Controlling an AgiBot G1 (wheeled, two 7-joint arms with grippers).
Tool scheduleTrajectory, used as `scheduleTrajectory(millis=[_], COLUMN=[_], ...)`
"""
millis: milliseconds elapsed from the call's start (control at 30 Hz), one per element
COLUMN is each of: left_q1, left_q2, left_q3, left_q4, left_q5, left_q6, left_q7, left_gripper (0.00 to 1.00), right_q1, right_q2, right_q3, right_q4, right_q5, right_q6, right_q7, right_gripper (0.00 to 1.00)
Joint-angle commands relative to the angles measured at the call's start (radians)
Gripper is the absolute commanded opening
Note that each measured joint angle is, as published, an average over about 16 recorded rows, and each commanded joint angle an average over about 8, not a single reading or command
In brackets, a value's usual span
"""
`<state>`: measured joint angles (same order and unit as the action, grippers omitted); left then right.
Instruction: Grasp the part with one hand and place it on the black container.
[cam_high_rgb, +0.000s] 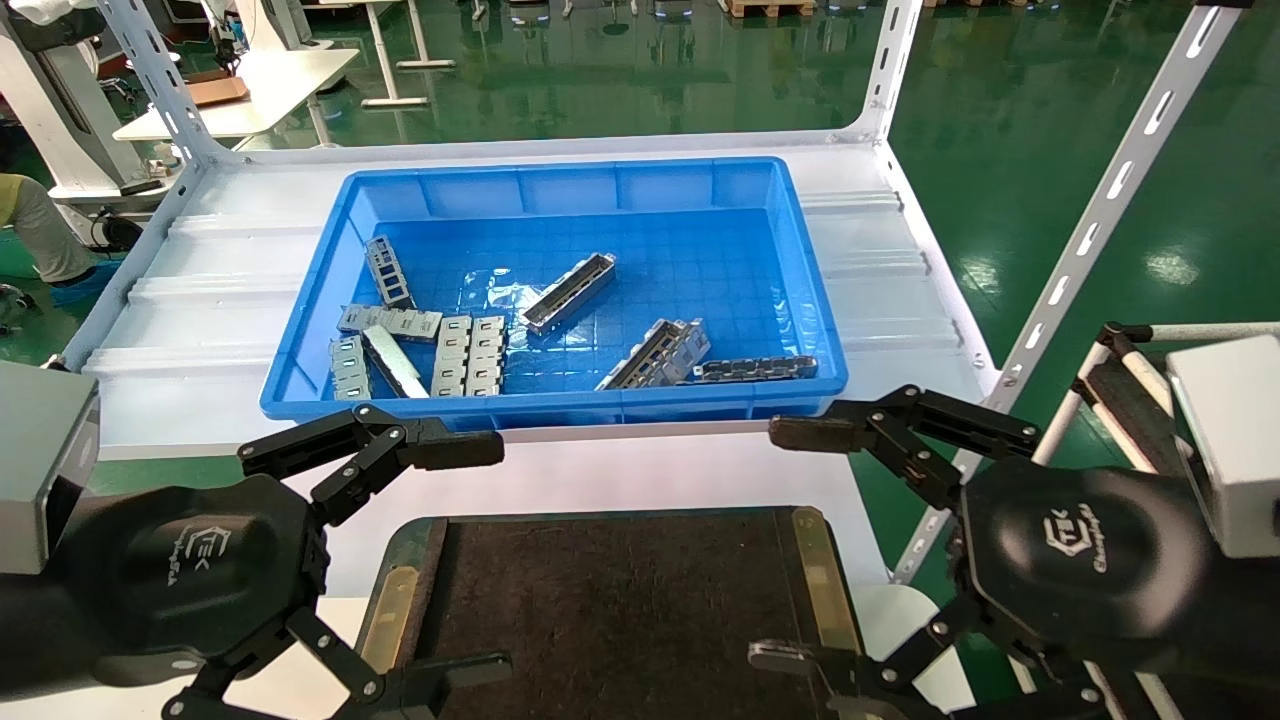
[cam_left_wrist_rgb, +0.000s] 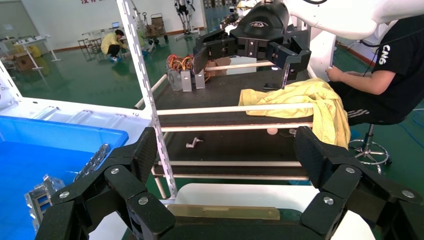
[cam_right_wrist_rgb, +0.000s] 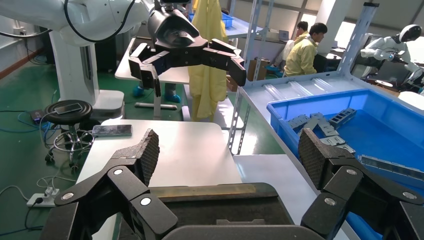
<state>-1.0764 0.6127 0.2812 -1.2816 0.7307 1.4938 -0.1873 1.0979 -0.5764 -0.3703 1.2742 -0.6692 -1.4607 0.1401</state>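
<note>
While over black container (cam_high_rgb: 620, 590): both grippers wide, L (cam_high_rgb: 470, 560) & R (cam_high_rgb: 790, 545).

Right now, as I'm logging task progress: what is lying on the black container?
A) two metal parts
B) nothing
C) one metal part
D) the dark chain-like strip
B: the black container is bare on top in the head view, and every part lies in the blue bin; both grippers, left and right, hang open and empty over the container's sides.

Shiny metal part (cam_high_rgb: 567, 293), glossy plastic blue bin (cam_high_rgb: 320, 300), seemingly felt-like matt black container (cam_high_rgb: 620, 600)
</note>
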Motion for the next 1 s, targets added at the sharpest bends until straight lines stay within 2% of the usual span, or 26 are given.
scheduleTrajectory(millis=[33,1000], left_q1=[0.0,0.0], left_q2=[0.0,0.0], left_q3=[0.0,0.0], left_q4=[0.0,0.0], left_q5=[0.0,0.0], left_q6=[0.0,0.0], left_q7=[0.0,0.0], left_gripper=[1.0,1.0], right_q1=[0.0,0.0], right_q2=[0.0,0.0], right_q3=[0.0,0.0], right_q4=[0.0,0.0], right_q5=[0.0,0.0], right_q6=[0.0,0.0], right_q7=[0.0,0.0], right_gripper=[1.0,1.0])
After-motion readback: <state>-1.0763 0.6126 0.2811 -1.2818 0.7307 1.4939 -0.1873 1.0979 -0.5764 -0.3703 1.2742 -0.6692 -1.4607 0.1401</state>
